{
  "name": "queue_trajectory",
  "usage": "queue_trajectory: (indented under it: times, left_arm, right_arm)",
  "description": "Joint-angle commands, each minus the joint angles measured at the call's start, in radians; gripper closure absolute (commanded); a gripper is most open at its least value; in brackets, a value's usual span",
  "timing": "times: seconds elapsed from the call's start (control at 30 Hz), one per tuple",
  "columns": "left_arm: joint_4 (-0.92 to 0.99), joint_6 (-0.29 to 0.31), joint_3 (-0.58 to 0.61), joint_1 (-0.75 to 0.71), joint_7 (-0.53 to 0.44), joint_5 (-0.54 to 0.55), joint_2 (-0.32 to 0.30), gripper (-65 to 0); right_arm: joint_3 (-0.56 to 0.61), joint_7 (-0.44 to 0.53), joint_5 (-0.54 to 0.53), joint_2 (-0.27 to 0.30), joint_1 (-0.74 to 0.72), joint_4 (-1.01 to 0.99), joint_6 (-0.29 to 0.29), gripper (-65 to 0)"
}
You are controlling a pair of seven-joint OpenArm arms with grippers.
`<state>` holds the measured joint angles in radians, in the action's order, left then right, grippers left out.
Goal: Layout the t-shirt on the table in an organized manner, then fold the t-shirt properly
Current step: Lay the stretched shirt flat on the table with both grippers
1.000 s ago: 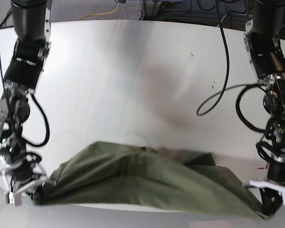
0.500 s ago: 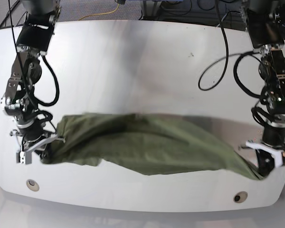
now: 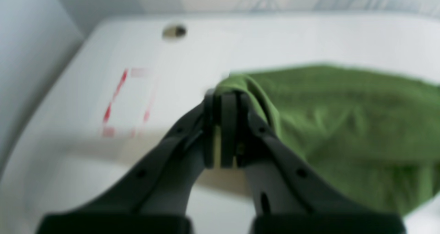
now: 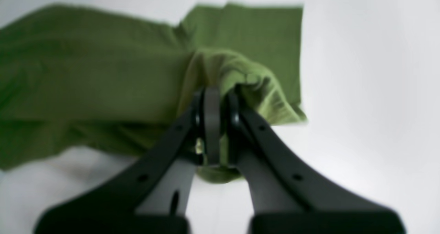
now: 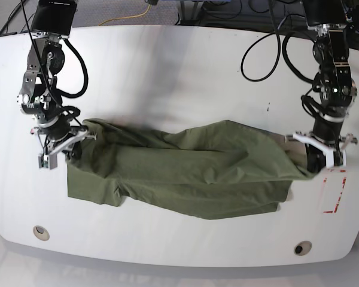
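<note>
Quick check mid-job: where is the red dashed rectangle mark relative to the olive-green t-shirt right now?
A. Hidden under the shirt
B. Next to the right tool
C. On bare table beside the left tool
C: the red dashed rectangle mark lies on bare glossy white table, just off the olive-green cotton t-shirt's end held by the left tool.

Bright, even light; blurry wrist views

The t-shirt (image 5: 185,176) lies stretched across the table (image 5: 179,78) — between the two arms, with the dashed rectangle mark (image 5: 333,191) just beside its right end.
</note>
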<state>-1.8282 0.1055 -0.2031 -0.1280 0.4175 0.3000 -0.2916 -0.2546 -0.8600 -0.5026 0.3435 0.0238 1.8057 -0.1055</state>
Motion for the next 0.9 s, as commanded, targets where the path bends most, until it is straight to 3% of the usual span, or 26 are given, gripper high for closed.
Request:
queue_trajectory:
  times: [0.0, 0.27, 0.57, 0.87]
  left_arm:
    - [-0.021, 0.001, -0.005, -0.025, -0.033, 0.003, -0.008, -0.1]
    - [-0.020, 0.003, -0.052, -0.115, -0.033, 0.003, -0.007, 0.0]
    - [-0.020, 0.009, -0.151, -0.154, -0.030, 0.003, -0.013, 0.0]
    - [-0.020, 0.136, -0.209, -0.198, -0.029, -0.002, -0.010, 0.0]
  right_arm:
    - [-0.005, 0.011, -0.001, 0.016, 0.017, 0.018, 0.000, 0.0]
    - [-0.005, 0.009, 0.006, -0.005, 0.095, 0.018, 0.000, 0.0]
    - [-0.004, 0.009, 0.006, 0.022, 0.164, 0.013, 0.000, 0.0]
    - [-0.004, -0.020, 0.006, 0.025, 0.209, 0.013, 0.000, 0.0]
